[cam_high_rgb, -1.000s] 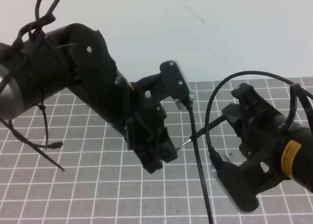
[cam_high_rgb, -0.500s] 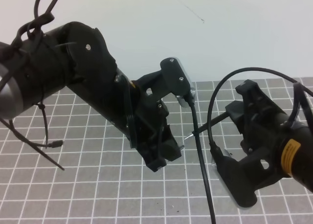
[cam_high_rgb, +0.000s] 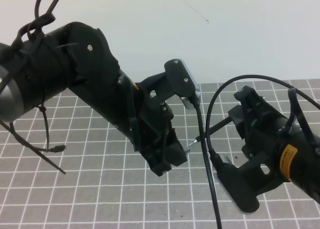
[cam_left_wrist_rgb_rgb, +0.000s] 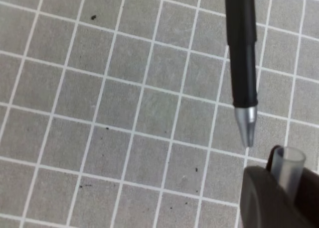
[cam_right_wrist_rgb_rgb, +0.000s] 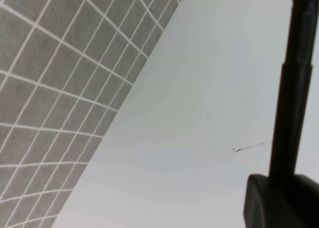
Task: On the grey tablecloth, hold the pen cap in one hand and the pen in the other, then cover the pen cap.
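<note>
The grey tablecloth [cam_high_rgb: 75, 189] fills the lower part of my high view, white grid lines running back to a pale bare surface behind it.

Nearest me, the right gripper [cam_high_rgb: 235, 121] has its jaws pressed together on the pen [cam_high_rgb: 215, 128], which it holds above the cloth, pointing left. In the right wrist view the black barrel [cam_right_wrist_rgb_rgb: 291, 103] rises straight out of the clamp. Further in, the left gripper [cam_high_rgb: 172, 156] pinches the pen cap [cam_left_wrist_rgb_rgb: 288, 169], jaws only slightly parted around it.

In the left wrist view the pen is slim and black with a tapered silvery tip [cam_left_wrist_rgb_rgb: 246, 124], and the cap's mouth looks pale and translucent, poking out of the dark finger. The tip sits just beside that mouth, not yet inside.

My worry is alignment: the tip looks slightly off the cap's axis, so pushing on could catch the rim and cock the cap in the grip, or slide the pen back through the right jaws. The black cable [cam_high_rgb: 205, 154] hanging just right of the meeting point crosses the pen's barrel but leaves the tip visible from above.
</note>
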Controlling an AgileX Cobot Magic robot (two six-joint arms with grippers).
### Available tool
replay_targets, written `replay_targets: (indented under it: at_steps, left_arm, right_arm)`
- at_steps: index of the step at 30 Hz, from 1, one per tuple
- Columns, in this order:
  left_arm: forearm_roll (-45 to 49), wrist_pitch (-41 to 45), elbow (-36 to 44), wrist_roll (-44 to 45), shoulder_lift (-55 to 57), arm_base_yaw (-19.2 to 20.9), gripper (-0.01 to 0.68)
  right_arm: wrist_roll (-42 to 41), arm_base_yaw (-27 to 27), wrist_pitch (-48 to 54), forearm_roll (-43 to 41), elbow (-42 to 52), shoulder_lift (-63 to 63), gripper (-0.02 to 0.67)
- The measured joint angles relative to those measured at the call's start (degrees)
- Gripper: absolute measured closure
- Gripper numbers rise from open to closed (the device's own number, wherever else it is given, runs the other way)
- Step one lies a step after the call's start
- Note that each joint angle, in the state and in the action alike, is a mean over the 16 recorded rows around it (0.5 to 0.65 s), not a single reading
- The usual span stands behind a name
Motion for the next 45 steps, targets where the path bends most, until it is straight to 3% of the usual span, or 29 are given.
replay_targets:
  at_steps: [16, 45]
  left_arm:
    - [2.6, -0.9, 0.0, -0.1, 0.0, 0.0, 0.616]
    - [-2.5, 0.3, 0.0, -2.3, 0.7, 0.1, 0.616]
  right_arm:
    - [4.2, 0.0, -0.4, -0.1, 0.0, 0.0, 0.649]
    - [-0.2, 1.7, -4.2, -2.0, 0.0, 0.4, 0.652]
